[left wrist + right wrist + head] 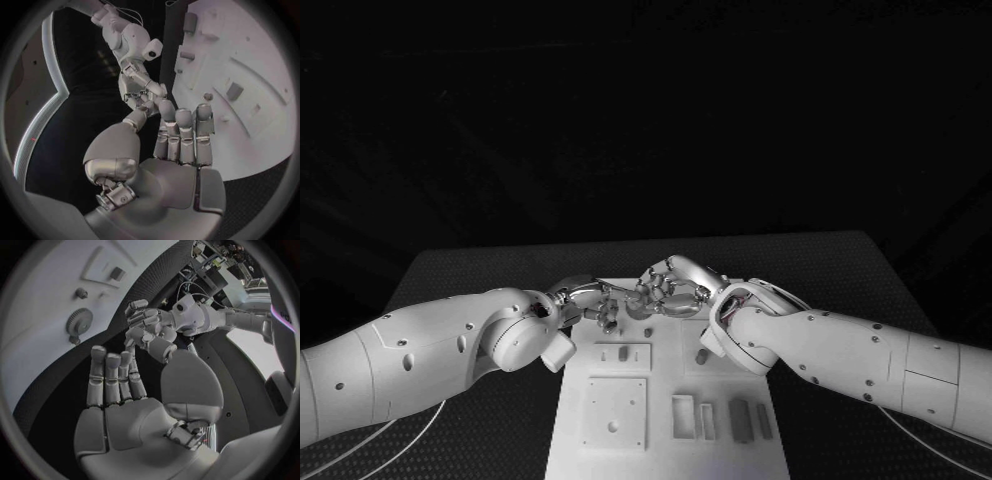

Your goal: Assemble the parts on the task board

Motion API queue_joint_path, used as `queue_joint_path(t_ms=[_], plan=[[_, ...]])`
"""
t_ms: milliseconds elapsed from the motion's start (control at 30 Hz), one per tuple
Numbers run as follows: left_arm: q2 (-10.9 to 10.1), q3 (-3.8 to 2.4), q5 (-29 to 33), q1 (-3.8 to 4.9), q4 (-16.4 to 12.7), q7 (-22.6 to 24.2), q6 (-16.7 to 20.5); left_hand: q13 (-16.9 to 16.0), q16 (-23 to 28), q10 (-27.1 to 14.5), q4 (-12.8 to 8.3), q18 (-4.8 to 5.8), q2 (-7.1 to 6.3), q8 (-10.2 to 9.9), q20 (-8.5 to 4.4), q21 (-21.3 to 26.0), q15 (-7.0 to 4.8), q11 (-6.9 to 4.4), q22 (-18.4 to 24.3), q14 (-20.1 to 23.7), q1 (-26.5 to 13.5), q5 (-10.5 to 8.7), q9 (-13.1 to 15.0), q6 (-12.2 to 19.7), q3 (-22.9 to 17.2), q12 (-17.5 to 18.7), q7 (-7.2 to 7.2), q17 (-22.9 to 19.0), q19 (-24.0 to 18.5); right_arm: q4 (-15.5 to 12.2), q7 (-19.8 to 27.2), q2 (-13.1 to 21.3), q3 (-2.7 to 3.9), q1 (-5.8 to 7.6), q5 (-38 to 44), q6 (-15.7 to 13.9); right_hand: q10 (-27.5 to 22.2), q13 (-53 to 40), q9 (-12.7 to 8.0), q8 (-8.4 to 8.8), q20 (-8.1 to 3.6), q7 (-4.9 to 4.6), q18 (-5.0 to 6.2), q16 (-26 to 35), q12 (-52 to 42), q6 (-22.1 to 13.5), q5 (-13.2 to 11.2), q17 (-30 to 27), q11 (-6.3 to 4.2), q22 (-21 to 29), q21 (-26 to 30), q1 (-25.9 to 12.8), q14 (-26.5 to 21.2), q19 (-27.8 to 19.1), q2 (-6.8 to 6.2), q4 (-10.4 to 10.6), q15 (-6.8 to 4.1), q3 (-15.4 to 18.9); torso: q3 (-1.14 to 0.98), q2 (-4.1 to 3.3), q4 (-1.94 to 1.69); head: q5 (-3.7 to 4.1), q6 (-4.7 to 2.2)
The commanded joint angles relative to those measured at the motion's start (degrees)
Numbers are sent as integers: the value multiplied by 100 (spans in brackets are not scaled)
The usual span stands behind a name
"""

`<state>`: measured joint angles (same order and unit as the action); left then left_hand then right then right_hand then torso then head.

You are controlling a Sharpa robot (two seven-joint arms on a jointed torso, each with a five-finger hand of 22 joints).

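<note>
I have my left hand [583,300] hovering over the far end of the task board [629,440], and from its wrist camera its fingers [185,131] stand nearly straight and side by side with nothing between them, so I read it as released and empty. I judge it is parked there to steady or receive something from the other hand, since the thumb reaches toward the right hand's fingertips. Just beyond those fingers the board carries small raised parts [208,96] and slots, untouched. Moving across, my right hand [678,288] meets the left almost fingertip to fingertip above the board's far edge; in the head view its fingers [112,377] look bunched, yet its own wrist camera shows them long and slightly apart with an empty palm, though whether a tiny piece sits at the tips I cannot tell. A gear [79,322] lies on the board well beyond those fingers, with a small knob [81,292] near it. For room, the black tabletop [473,270] lies bare on both sides of the board; the near half of the board, with its rectangular recesses [616,410], lies open between my forearms.
</note>
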<state>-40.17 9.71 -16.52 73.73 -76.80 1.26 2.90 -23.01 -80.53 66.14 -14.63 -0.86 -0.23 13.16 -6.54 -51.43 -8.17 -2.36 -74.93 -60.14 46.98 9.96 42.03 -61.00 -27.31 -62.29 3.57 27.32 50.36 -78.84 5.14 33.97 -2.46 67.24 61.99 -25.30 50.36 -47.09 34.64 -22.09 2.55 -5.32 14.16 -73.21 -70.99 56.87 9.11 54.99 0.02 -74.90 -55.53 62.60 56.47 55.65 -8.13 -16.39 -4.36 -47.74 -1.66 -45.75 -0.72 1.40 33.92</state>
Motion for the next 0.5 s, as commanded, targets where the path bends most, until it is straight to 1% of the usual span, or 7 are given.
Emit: queue_joint_path(t_ms=[33, 233, 267, 400, 500], plan=[[21, -9, 107, 10, -21, -25, -216, 11, -36, 14, 10, 17, -20, 39, -714, -33, -48, -43, -103, 3, 55, -36, 9, -32, -40, -6, 1, -8, 2, -16, 77, -7, -5, -9, 3, 153, 28, -9, 75, -23, -14, -41, 84, -31, 40, 90, -13, 6, 7, -113, -32, -12, -23, -35, 51, -12, 5, 26, 0, 0, -2, 6, 9], [35, -9, 66, 10, -30, -64, -259, 24, -43, 22, 36, 26, -93, 47, -717, -42, -48, -44, -103, -3, 36, -129, 21, -29, -62, -7, 0, -20, 6, -27, 79, -16, -5, -9, 3, 210, 27, -13, 77, -21, -15, -41, 84, -32, 41, 90, -18, 7, 7, -113, -33, -9, -24, -37, 53, -14, 6, 31, 2, -2, 0, -2, 16], [36, -9, 57, 10, -31, -68, -262, 27, -44, 24, 47, 28, -121, 47, -718, -44, -48, -43, -103, -3, 24, -152, 23, -25, -62, -7, 1, -24, 6, -27, 78, -18, -5, -9, 3, 219, 27, -13, 77, -21, -15, -41, 84, -32, 42, 90, -18, 7, 7, -113, -33, -8, -24, -38, 53, -14, 6, 31, 3, -2, 4, -4, 16], [37, -9, 49, 10, -33, -76, -285, 30, -46, 26, 57, 27, -122, 49, -720, -45, -48, -44, -102, -4, 21, -164, 26, -27, -68, -8, 0, -26, 8, -17, 74, -21, -5, -9, 5, 251, 26, -16, 79, -20, -15, -41, 84, -33, 43, 90, -18, 8, 7, -113, -33, -5, -26, -40, 55, -16, 6, 34, 1, -1, 3, 0, 23], [36, -9, -2, 10, -32, -102, -339, 33, -49, 31, 63, 25, -96, 56, -725, -47, -51, -48, -102, -8, 41, -169, 31, -34, -94, -10, -4, -29, 10, -13, 71, -16, -5, -9, 5, 264, 26, -17, 79, -19, -15, -41, 84, -33, 43, 90, -18, 8, 7, -114, -33, -4, -26, -41, 55, -16, 6, 36, 3, -1, 2, 8, 29]])
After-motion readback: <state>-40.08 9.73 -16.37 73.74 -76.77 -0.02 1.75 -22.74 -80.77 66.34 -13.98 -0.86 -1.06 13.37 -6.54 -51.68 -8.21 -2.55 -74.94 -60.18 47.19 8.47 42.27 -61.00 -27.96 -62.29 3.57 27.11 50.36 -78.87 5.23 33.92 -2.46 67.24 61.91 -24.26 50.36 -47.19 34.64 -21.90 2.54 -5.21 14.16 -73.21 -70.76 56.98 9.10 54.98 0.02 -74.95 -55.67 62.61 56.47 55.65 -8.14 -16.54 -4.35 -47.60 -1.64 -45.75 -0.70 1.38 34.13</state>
